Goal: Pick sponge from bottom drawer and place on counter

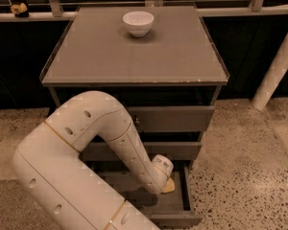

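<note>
The bottom drawer [176, 208] is pulled open below the two taller drawers. My gripper [166, 183] is down inside it, at the end of my white arm [86, 143], and mostly hidden behind the wrist. A small yellowish shape [169, 186] shows at the gripper's tip. I cannot tell whether it is the sponge or part of the gripper. The counter [134, 61] is the flat grey-brown top of the cabinet, above and behind the gripper.
A white bowl [138, 23] stands near the counter's back edge. A white post [278, 66] leans at the right of the cabinet. A railing runs along the back, with a small yellowish object [19, 8] on its ledge. The floor is speckled stone.
</note>
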`<action>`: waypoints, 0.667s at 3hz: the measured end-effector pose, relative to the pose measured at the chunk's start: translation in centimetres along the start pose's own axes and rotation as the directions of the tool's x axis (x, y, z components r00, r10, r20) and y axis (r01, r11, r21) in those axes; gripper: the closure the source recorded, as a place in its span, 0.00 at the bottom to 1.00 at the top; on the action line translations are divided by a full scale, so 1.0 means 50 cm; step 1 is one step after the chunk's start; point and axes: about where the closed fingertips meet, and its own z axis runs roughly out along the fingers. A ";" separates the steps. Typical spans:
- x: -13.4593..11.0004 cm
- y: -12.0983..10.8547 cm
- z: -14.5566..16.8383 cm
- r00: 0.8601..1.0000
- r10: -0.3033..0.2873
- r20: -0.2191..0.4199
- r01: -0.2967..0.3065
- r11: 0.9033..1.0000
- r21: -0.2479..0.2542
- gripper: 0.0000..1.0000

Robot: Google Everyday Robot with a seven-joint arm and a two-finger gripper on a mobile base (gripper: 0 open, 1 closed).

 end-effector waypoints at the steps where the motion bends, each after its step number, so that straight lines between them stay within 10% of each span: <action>1: 0.015 -0.001 -0.008 1.000 0.014 -0.003 -0.014 1.000 0.010 1.00; 2: 0.062 0.005 -0.043 0.997 0.070 -0.026 -0.069 0.996 0.059 1.00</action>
